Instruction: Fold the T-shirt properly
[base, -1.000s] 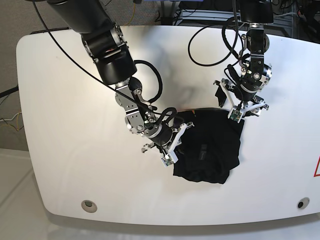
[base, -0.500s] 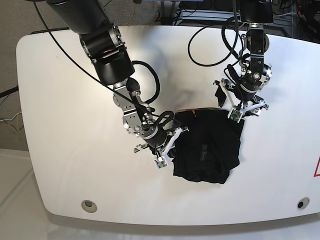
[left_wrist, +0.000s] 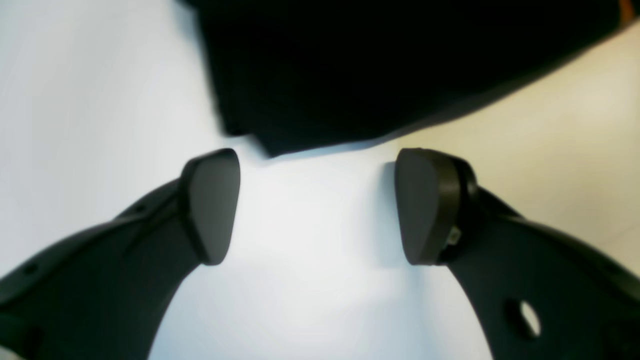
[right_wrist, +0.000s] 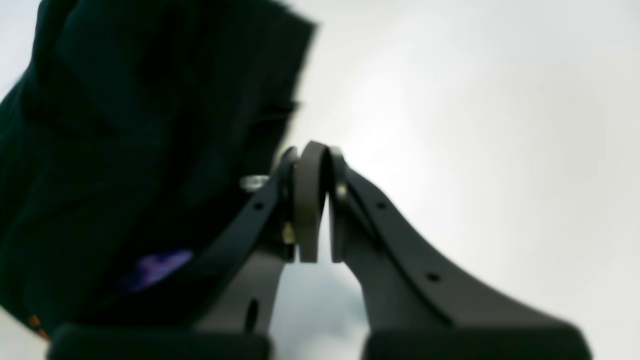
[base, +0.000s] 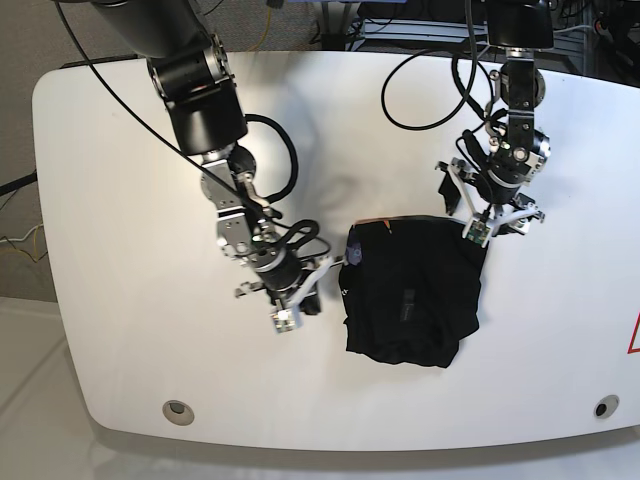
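Note:
The black T-shirt (base: 412, 298) lies folded into a rough rectangle at the table's middle, with a small purple and white print (base: 355, 253) showing at its upper left edge. My right gripper (base: 308, 295) sits just left of the shirt, apart from it. In the right wrist view this gripper (right_wrist: 315, 200) is shut with no cloth between its pads, and the shirt (right_wrist: 125, 140) fills the left side. My left gripper (base: 492, 228) hovers at the shirt's far right corner. It (left_wrist: 317, 205) is open over bare table, and the shirt's edge (left_wrist: 375, 65) lies just beyond its fingertips.
The white table (base: 130, 300) has a rounded front edge with two round insets (base: 178, 409) (base: 600, 408). A red mark (base: 633, 338) sits at the right edge. Black cables (base: 420, 90) loop over the table's far side behind the arms.
My right gripper has drawn back to the left, off the shirt's left edge, leaving the edge lying with the print showing. The left arm has shifted slightly to the right.

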